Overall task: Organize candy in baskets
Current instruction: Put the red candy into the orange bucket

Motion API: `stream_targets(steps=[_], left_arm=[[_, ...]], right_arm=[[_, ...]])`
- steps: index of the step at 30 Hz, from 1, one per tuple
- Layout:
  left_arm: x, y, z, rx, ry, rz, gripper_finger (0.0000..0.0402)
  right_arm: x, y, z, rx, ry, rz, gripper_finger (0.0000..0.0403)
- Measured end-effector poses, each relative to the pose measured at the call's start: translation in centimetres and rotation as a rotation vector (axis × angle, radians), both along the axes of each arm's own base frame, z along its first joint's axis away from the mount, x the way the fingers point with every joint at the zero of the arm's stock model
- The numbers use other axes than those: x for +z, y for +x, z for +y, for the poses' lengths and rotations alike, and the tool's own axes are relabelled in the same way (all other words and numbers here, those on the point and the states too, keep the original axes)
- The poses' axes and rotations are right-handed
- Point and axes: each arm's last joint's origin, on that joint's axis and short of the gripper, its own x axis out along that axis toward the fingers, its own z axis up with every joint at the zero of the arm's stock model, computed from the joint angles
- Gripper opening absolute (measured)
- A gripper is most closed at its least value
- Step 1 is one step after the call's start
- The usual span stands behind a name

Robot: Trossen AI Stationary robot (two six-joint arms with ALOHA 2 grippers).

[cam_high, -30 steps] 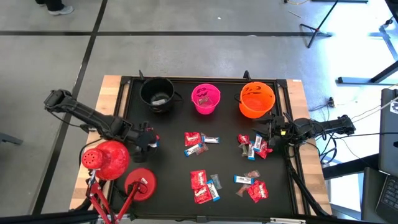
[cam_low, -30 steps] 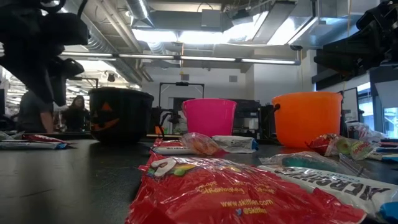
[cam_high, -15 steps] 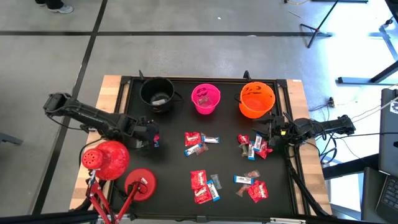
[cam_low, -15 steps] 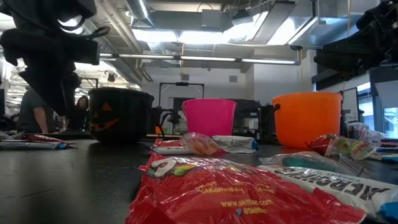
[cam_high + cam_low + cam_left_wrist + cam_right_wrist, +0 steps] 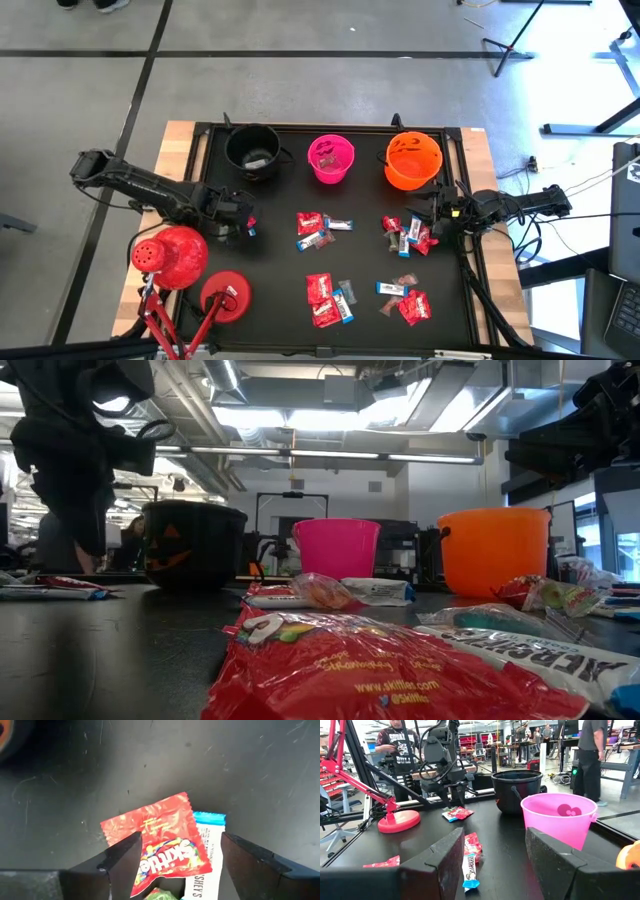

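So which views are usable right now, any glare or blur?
High view: even and sharp, pale glare on the floor at right. Low view: the nearest red candy is soft, ceiling lights blown out. Left wrist view: red Skittles pack legible. Right wrist view: pink bucket clear, fingers dark.

High view: we look steeply down on the whole table (image 5: 280,300). Low view: we sit at tabletop height, very close behind a red candy wrapper (image 5: 380,670), facing the black bucket (image 5: 190,545), pink bucket (image 5: 335,550) and orange bucket (image 5: 495,550) along the far edge. Left wrist view: we look down, close, on a red packet (image 5: 160,845). Right wrist view: we look level across the table; both it and the low view show the black and pink buckets.
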Motion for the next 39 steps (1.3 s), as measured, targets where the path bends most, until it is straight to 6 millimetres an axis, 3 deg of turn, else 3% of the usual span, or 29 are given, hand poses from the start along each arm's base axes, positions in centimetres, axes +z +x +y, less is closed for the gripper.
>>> stream_targets(steps=[15,28,32,39], left_arm=[[-2.7,1.0,-0.3,-0.009,-0.008,0.194,0.0259],[-3.0,1.4,-0.6,-0.018,-0.029,0.186,0.0256],[-3.0,1.8,-0.7,-0.03,-0.059,0.152,0.023],[-3.0,2.2,-0.8,-0.082,-0.078,0.117,0.0142]], right_arm=[[0.0,0.0,0.0,0.0,0.0,0.0,0.0214],[0.0,0.0,0.0,0.0,0.0,0.0,0.0214],[0.0,0.0,0.0,0.0,0.0,0.0,0.0214],[0.0,0.0,0.0,0.0,0.0,0.0,0.0214]])
